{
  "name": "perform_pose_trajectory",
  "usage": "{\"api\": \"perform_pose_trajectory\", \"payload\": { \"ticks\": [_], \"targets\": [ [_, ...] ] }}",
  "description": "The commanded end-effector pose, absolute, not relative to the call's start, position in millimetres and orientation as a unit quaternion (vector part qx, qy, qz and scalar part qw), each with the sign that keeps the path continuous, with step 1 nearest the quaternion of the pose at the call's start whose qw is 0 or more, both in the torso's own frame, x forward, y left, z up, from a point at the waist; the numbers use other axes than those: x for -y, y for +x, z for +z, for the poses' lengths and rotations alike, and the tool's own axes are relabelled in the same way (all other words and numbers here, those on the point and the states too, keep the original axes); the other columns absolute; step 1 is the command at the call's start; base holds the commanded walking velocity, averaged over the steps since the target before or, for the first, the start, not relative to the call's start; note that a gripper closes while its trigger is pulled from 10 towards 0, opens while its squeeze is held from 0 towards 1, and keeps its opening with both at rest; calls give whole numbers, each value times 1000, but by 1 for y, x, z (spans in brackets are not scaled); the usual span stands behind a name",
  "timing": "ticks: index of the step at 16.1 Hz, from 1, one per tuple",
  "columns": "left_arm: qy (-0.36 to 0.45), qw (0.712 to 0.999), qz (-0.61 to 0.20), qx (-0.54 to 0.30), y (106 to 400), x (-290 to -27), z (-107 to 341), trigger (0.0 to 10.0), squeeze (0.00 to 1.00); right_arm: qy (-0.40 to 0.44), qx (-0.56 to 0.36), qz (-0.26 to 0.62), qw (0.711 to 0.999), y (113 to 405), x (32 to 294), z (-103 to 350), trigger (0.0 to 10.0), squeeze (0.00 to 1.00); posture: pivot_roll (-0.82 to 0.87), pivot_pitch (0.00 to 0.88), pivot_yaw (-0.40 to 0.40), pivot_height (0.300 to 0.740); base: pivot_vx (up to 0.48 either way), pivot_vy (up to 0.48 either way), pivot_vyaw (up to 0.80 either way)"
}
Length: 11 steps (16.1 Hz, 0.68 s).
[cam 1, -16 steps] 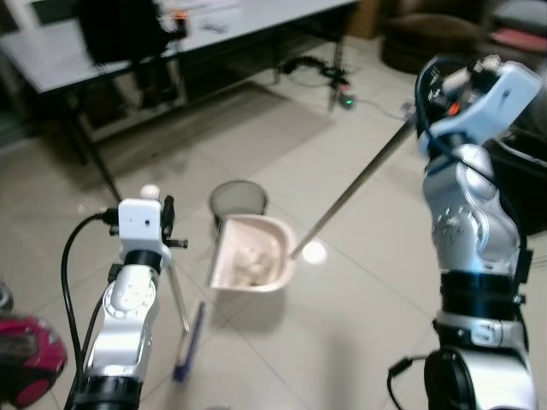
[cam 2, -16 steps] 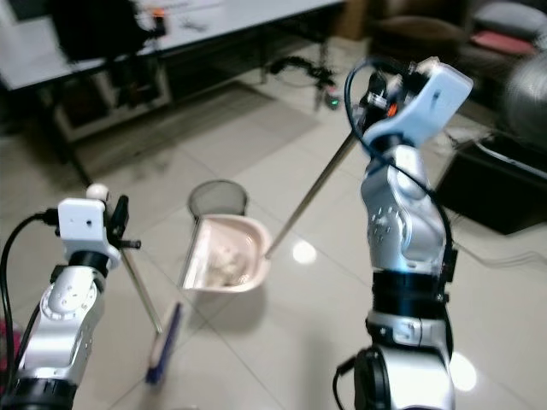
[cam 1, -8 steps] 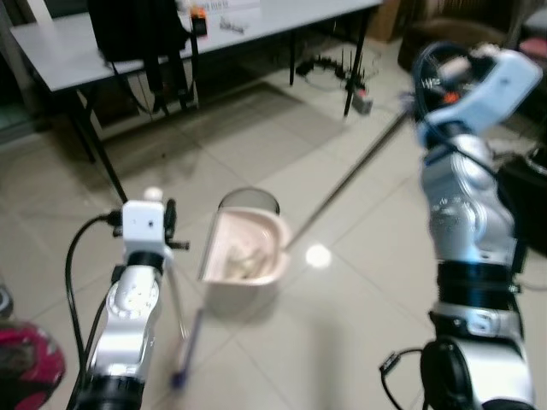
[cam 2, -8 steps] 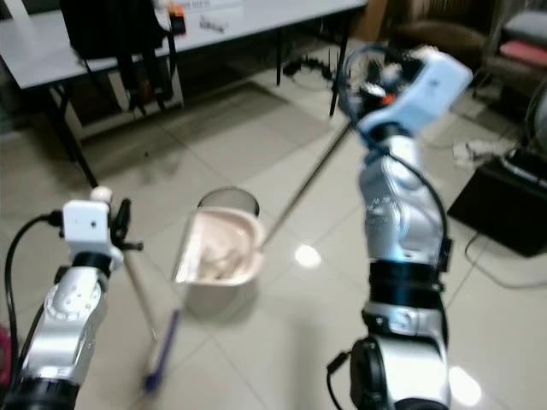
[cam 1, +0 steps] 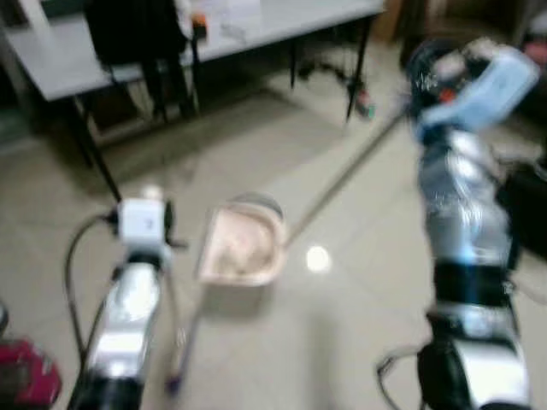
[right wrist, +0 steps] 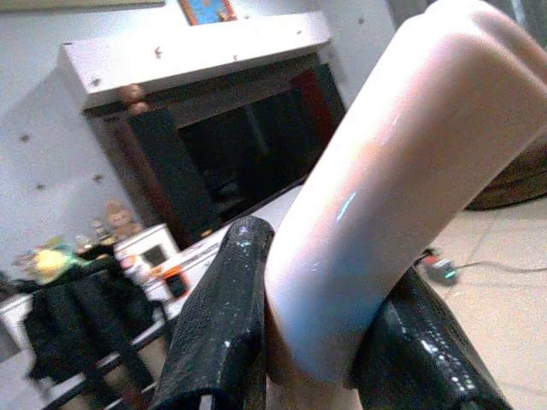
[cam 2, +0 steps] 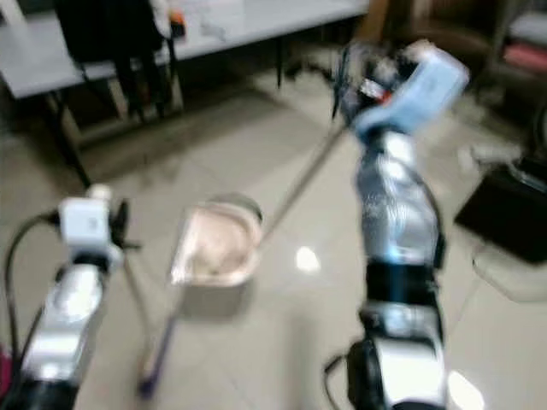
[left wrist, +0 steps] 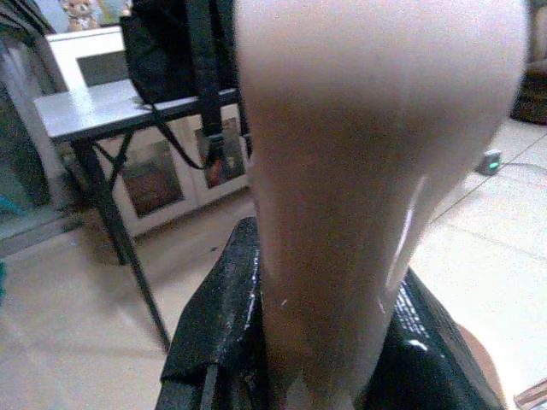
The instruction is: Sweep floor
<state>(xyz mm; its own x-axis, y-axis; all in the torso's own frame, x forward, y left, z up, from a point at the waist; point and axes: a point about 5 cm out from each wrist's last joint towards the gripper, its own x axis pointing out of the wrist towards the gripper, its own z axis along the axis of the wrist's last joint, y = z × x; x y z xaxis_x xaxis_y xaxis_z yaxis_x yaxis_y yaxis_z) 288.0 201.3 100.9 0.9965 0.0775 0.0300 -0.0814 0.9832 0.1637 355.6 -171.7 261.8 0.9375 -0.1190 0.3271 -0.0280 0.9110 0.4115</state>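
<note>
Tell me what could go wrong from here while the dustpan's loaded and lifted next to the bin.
1. The dustpan holds debris and sits over the small bin; a tilt to the side could spill onto the tiles instead.
2. The right gripper holds only the handle's end, so the long pole may swing.
3. The head views are blurred from motion, and the broom trails low by the left gripper.

1. A long grey-topped table on black metal legs (cam 1: pixel 51 64) stands at the back, over pale glossy floor tiles (cam 1: pixel 256 162).
2. A black bag with hanging straps (cam 1: pixel 128 30) sits on that table.
3. A small orange item (cam 1: pixel 199 26) and white papers (cam 1: pixel 235 13) lie on the tabletop beside the bag.
4. A black cable tangle (cam 1: pixel 329 68) lies on the floor under the table's far end.
5. A blurred magenta object (cam 1: pixel 26 376) sits at the lower left edge.
6. A white cabinet with glass-fronted doors (left wrist: pixel 162 171) stands behind the table.
</note>
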Motion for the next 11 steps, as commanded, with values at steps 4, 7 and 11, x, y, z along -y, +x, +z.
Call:
{"api": "perform_pose_trajectory", "payload": {
  "ticks": [4,7,11],
  "targets": [
    [90,994,49,33,291,-208,110,10000,0,221,216,-6,951,353,164,280,10000,0,-22,0,-3,740,378,0,0],
    [90,994,48,32,291,-207,109,10000,0,220,217,-8,951,353,164,278,10000,0,-22,0,1,740,379,0,0],
    [89,994,46,32,292,-206,108,10000,0,221,220,-11,950,352,165,275,10000,0,-23,0,1,740,377,0,0]
  ]
}}
